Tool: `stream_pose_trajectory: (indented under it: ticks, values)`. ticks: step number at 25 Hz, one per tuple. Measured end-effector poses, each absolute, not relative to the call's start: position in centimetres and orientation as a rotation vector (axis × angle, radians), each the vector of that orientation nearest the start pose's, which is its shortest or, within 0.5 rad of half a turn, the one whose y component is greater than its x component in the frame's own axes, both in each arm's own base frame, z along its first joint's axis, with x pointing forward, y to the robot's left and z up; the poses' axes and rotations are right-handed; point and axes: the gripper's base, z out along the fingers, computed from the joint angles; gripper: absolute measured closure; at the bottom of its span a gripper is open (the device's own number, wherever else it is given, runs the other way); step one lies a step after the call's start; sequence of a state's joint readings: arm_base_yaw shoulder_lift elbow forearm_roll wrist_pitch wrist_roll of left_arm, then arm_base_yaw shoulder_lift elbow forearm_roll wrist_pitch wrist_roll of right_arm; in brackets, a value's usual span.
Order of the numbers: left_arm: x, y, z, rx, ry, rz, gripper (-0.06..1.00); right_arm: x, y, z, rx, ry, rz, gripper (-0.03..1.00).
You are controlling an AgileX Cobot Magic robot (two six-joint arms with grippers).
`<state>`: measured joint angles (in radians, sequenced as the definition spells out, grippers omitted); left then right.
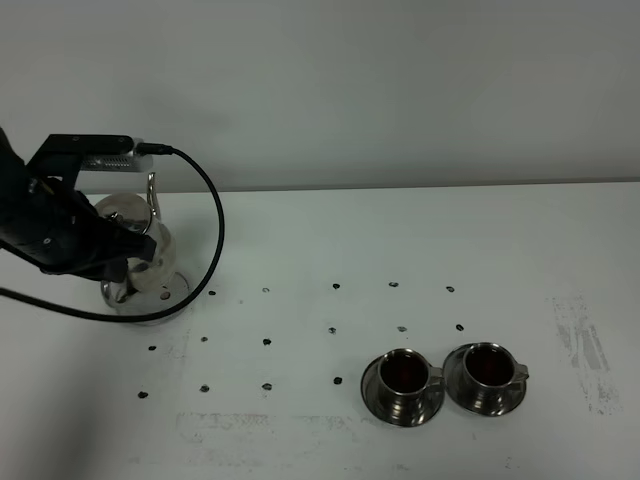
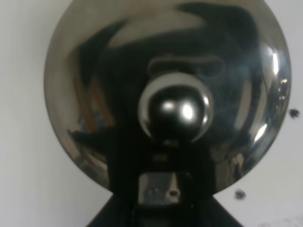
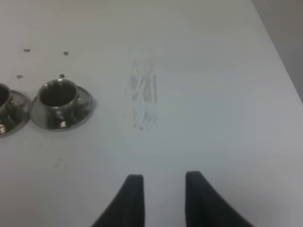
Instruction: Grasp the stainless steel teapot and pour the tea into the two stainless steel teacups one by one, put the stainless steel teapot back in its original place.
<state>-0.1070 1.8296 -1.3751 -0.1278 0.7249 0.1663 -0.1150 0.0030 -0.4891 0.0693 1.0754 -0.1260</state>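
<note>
White table (image 1: 420, 250), dotted with small dark marks. Left gripper (image 1: 120, 262) is at the teapot (image 1: 140, 255) at far left, jaws clenched on its handle; pot stands upright on the table, lid knob (image 2: 176, 113) fills the left wrist view. Right gripper (image 3: 161, 198) hangs over bare table, holding nothing; its two fingers show a gap between them. Two cups (image 1: 404, 372) (image 1: 488, 366) on saucers sit side by side front right, both holding dark tea (image 1: 402, 374).

The stainless steel teapot (image 2: 165, 94) fills most of the left wrist view, seen from directly above. Its round lid knob (image 2: 174, 112) sits at centre, with dark reflections across the polished lid. The left tool's (image 2: 158, 198) dark body meets the pot's edge. White counter (image 2: 23, 142) surrounds it, bearing small dark marks (image 2: 294, 113).
</note>
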Motion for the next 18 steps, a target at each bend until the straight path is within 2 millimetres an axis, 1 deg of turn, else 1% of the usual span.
stream_pose_trajectory:
  ticks: [3,4,7,10,18]
  values:
    - [40.9,-4.9,22.3,0.252,2.689,-0.108,0.68,-0.3,0.6,27.3,-0.015,2.071,-0.065,0.73]
    - [41.4,-4.7,22.2,0.234,2.692,-0.107,0.68,-0.3,0.6,27.3,-0.015,2.071,-0.065,0.73]
    - [42.3,-4.0,21.2,0.209,2.719,-0.088,0.68,-0.3,0.6,27.3,-0.015,2.071,-0.065,0.73]
    - [42.4,-3.7,20.5,0.199,2.750,-0.086,0.68,-0.3,0.6,27.3,-0.015,2.071,-0.065,0.73]
    - [42.7,-3.6,19.0,0.201,2.784,-0.081,0.68,-0.3,0.6,27.3,-0.015,2.071,-0.065,0.73]
